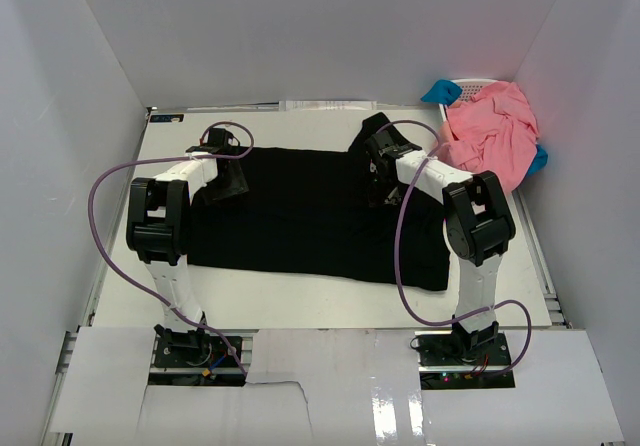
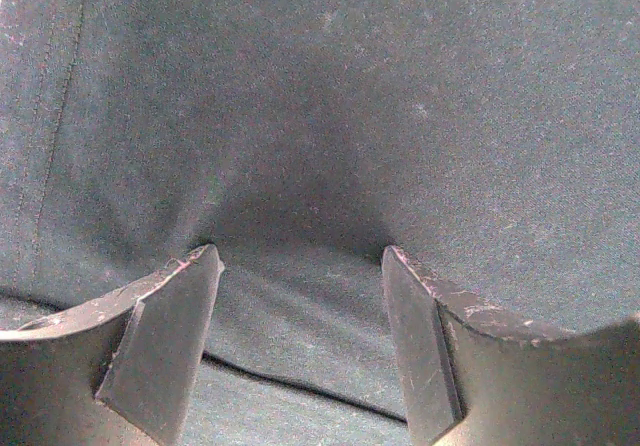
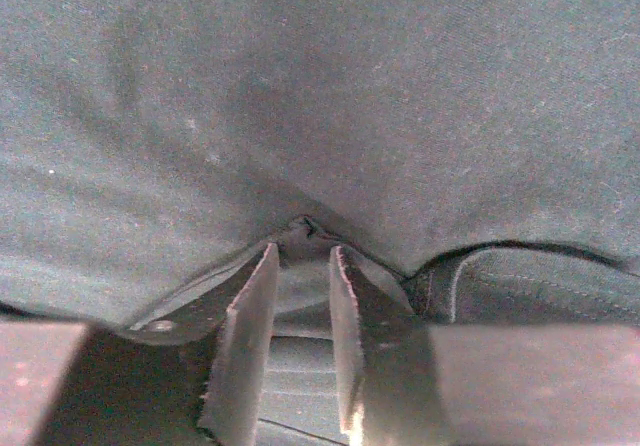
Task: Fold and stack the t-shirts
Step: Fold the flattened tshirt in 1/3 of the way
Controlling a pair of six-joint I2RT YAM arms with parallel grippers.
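Observation:
The black t-shirt (image 1: 310, 216) lies spread flat across the white table (image 1: 330, 296). A heap of salmon-pink t-shirts (image 1: 490, 136) sits at the back right. My left gripper (image 1: 232, 178) is down on the black shirt's far left part. In the left wrist view this gripper (image 2: 300, 256) stands open, its fingertips (image 2: 200, 266) pressing into the cloth. My right gripper (image 1: 383, 181) is on the shirt's far right part, near a turned-up sleeve (image 1: 372, 126). In the right wrist view it (image 3: 302, 249) has its jaws drawn close, closing around a small ridge of black cloth (image 3: 305, 228) at the tips.
A white lattice basket (image 1: 478, 84) under the pink heap stands in the back right corner, with blue pieces (image 1: 440, 92) beside it. White walls close in the table on three sides. Purple cables (image 1: 105, 196) loop off both arms.

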